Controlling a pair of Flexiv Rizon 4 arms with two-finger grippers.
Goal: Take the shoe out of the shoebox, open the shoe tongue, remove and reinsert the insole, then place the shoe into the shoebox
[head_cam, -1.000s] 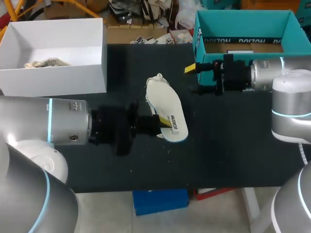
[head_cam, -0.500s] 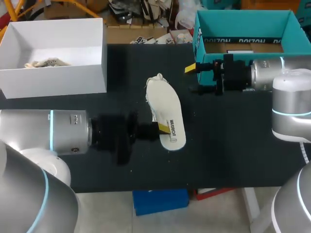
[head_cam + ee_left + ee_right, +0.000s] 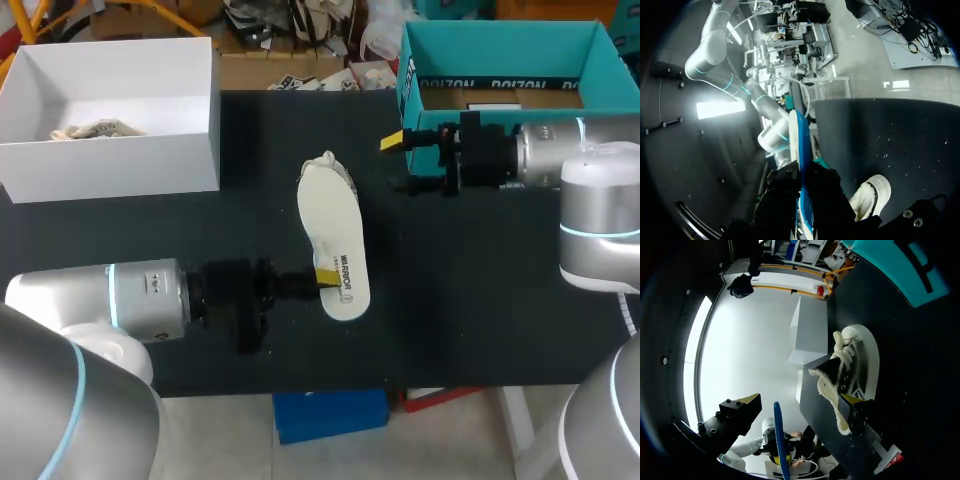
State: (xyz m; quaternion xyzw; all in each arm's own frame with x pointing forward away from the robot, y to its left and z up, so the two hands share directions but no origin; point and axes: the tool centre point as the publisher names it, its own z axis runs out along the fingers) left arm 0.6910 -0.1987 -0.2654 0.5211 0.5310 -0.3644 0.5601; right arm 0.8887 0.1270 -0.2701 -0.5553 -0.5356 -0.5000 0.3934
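robot lab | left arm (image 3: 140, 300), right arm (image 3: 590, 200) at table (image 3: 480, 320) (black-topped)

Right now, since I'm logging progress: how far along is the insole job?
Done: the shoe is out on the table and the insole is removed. In hand: the left gripper holds the insole over the shoe; the right gripper is open and empty. Left: reinsert the insole, box the shoe.

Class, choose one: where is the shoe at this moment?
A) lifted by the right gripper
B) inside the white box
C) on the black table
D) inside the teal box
C: the shoe lies on the table, by the insole held in the left gripper.
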